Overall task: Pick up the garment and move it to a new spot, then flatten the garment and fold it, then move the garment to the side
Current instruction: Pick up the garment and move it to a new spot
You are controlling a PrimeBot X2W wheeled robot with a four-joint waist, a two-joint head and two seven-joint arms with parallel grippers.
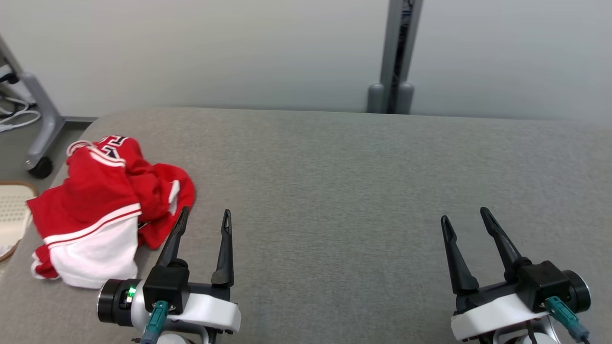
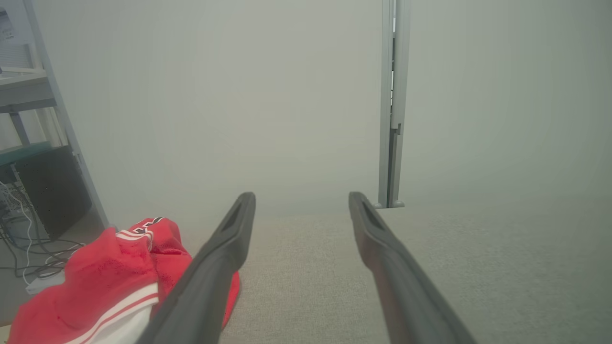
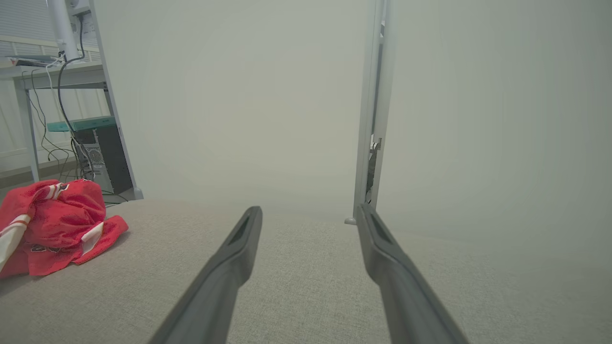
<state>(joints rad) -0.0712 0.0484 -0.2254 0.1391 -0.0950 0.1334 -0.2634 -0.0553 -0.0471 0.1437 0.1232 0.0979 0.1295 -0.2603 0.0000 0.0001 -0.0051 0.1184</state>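
The garment (image 1: 107,200) is a red and white jersey, crumpled in a heap at the left end of the grey table (image 1: 363,172). My left gripper (image 1: 205,217) stands open just right of the heap, its left finger close to the red cloth, nothing between the fingers. In the left wrist view the garment (image 2: 105,282) lies at the lower left, beside the left gripper (image 2: 301,203). My right gripper (image 1: 464,217) stands open over bare table far to the right. The right wrist view has the garment (image 3: 52,224) at the far left, well away from the right gripper (image 3: 308,215).
A wall with a grey vertical post (image 1: 397,57) stands behind the table. Left of the table are a wheeled grey stand (image 1: 40,124) and a pale perforated tray (image 1: 12,210). A desk with cables (image 3: 52,95) shows in the right wrist view.
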